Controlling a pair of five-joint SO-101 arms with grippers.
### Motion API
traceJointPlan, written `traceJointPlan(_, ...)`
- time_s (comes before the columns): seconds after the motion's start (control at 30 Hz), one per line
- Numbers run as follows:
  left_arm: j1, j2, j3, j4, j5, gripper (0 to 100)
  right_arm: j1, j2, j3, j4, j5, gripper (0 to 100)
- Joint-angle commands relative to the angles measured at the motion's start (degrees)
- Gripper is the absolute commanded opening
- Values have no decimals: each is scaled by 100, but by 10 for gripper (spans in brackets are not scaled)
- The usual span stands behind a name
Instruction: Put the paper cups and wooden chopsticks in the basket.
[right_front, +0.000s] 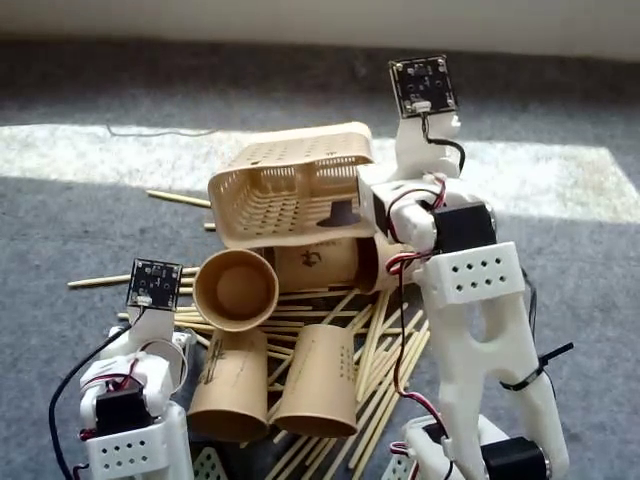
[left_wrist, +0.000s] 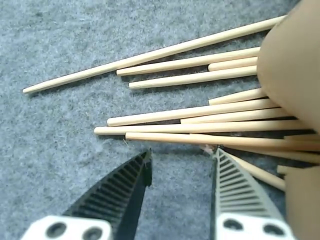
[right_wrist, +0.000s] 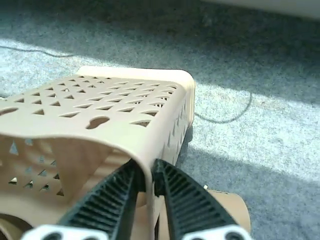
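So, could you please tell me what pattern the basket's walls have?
The basket has triangular holes, beige; clearest in right wrist view.

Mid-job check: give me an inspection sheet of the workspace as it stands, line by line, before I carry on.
Surface: grey carpet, partly sunlit.
Job's things: basket tipped on its side; paper cups lying outside it; chopsticks scattered under and around the cups.
Clutter: nothing seen.
Tools: left tool open, over chopsticks; right tool shut on the basket's wall.
Cables: red and black wires on the arms; thin cable on the carpet behind the basket.
Surroundings: pale strip at the far edge, cannot tell what.
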Motion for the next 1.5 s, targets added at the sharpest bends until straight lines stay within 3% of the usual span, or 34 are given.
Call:
traceJointPlan(0.0,-57,-40,110,-88,-35,189,75,-224,-338,40,-53,5)
traceJointPlan(0.2,-57,-40,110,-88,-26,189,251,-224,-295,-13,-70,5)
traceJointPlan(0.4,-57,-40,110,-88,-26,189,655,-207,-286,-338,-589,5)
traceJointPlan(0.6,-57,-40,110,-88,-26,189,664,532,-391,-163,-607,5)
traceJointPlan(0.97,-66,-40,110,-88,-26,189,664,1833,-1692,-101,-615,5)
traceJointPlan(1.13,-66,-40,110,-88,-26,189,646,2378,-2571,470,-615,7)
traceJointPlan(1.37,-66,-40,110,-88,-26,189,549,3160,-3855,1446,-615,170)
traceJointPlan(1.47,-66,-40,110,-88,-26,189,409,3345,-4295,1692,-580,176)
